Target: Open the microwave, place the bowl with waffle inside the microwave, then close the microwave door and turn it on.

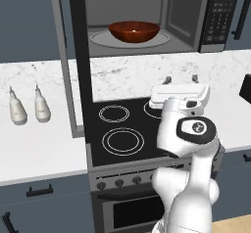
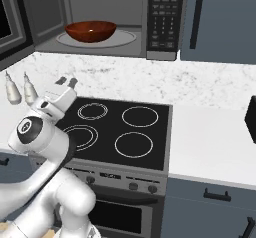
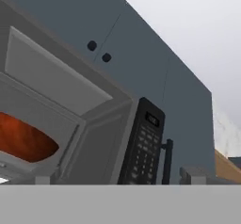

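Note:
The microwave [image 1: 215, 16] hangs above the stove with its cavity exposed. Its microwave door [image 1: 79, 60] is swung out to the left and seen nearly edge-on. The reddish-brown bowl [image 1: 134, 31] [image 2: 90, 31] [image 3: 23, 142] rests on the glass turntable inside. A tiny pale fleck low in the bowl may be the waffle [image 1: 135, 30]; I cannot tell for sure. My gripper [image 1: 181, 79] [image 2: 67, 82] hovers over the stove's back, well below and in front of the cavity, open, with nothing between its fingers. In the hand view it points up at the button panel [image 3: 143, 148].
The black stove top [image 1: 122, 129] with several ring burners lies under the arm. Two pale bottles [image 1: 17, 108] [image 1: 41, 105] stand on the left counter. A dark object [image 2: 251, 117] sits at the right counter's edge. Blue-grey cabinets [image 2: 220, 17] flank the microwave.

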